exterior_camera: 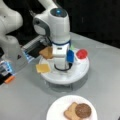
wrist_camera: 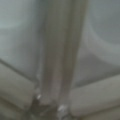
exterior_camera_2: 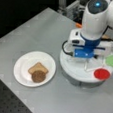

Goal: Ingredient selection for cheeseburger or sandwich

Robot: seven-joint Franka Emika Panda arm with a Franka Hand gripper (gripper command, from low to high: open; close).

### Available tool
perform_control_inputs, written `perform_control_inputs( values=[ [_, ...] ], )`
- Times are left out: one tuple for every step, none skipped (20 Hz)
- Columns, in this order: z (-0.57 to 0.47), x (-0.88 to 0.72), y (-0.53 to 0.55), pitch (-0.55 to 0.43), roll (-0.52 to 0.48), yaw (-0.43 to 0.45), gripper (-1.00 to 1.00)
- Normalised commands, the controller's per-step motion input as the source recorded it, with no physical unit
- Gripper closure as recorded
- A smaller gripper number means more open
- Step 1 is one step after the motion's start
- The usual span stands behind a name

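fingers (exterior_camera_2: 86,69) low over turntable (exterior_camera_2: 78,72), cheese (exterior_camera: 43,68) beside.

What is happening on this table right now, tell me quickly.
A Franka arm is picking toy ingredients for a sandwich. Its gripper is lowered onto the round white tray, which holds a toast slice, a yellow cheese square, a red tomato disc and a green lettuce leaf. On the white plate in front, a dark-brown patty already overlaps a toast slice.
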Motion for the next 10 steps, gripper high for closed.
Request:
perform_control_inputs(
  values=[
    [-0.18,-0.23,-0.05,-0.165,0.176,0.264,-1.00],
    [-0.18,-0.24,-0.04,-0.167,0.183,0.242,-1.00],
    [-0.19,-0.25,-0.03,-0.165,0.199,0.221,-1.00],
    [-0.20,-0.27,-0.01,-0.157,0.204,0.204,-1.00],
    [-0.20,-0.28,0.00,-0.146,0.189,0.196,-1.00],
    [-0.19,-0.28,0.01,-0.130,0.149,0.210,-1.00],
    [-0.17,-0.28,0.02,-0.119,0.132,0.211,-1.00],
    [-0.16,-0.28,0.02,-0.115,0.128,0.185,-1.00],
    [-0.16,-0.27,0.02,-0.108,0.141,0.204,-1.00],
    [-0.15,-0.27,0.02,-0.106,0.145,0.188,-1.00]
  ],
)
